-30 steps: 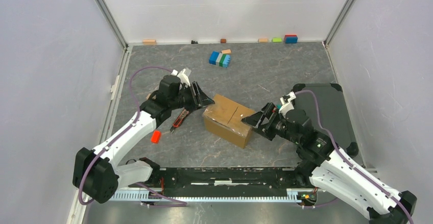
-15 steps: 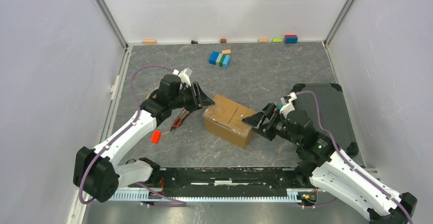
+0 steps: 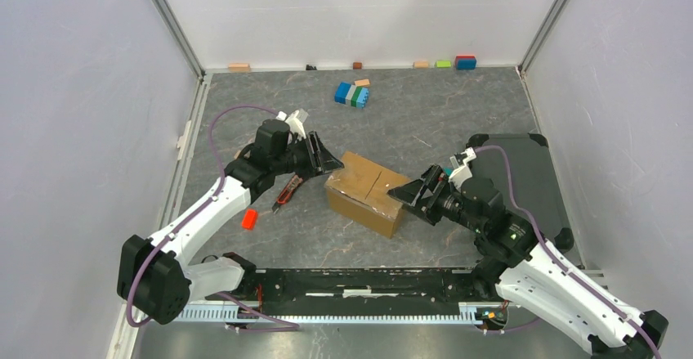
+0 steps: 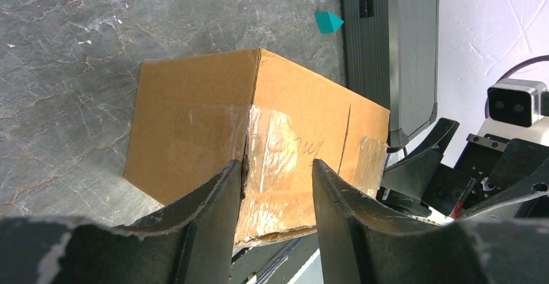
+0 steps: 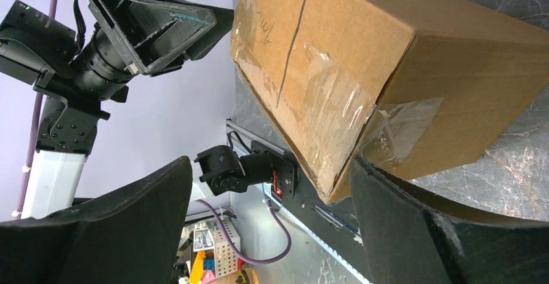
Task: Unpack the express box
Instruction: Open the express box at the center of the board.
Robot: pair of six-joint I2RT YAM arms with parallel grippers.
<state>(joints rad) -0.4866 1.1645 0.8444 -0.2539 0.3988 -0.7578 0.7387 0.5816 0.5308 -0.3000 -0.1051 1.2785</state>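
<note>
The express box [image 3: 368,191], a brown carton with its flaps taped shut, lies on the grey table between my two grippers. My left gripper [image 3: 331,163] is open at the box's upper left corner. In the left wrist view [image 4: 275,167] its fingers [image 4: 213,200] straddle the taped end seam of the box [image 4: 194,116]. My right gripper [image 3: 406,194] is open wide at the box's right end. In the right wrist view [image 5: 270,167] the box's [image 5: 388,57] taped corner sits just inside the right finger [image 5: 401,219]. Neither gripper holds anything.
A closed black hard case lies right of the box, behind my right arm. A red-and-black cutter [image 3: 286,190] and a red block [image 3: 249,218] lie left of the box. A blue-green block cluster [image 3: 352,94] sits further back. Small blocks [image 3: 465,62] line the back wall.
</note>
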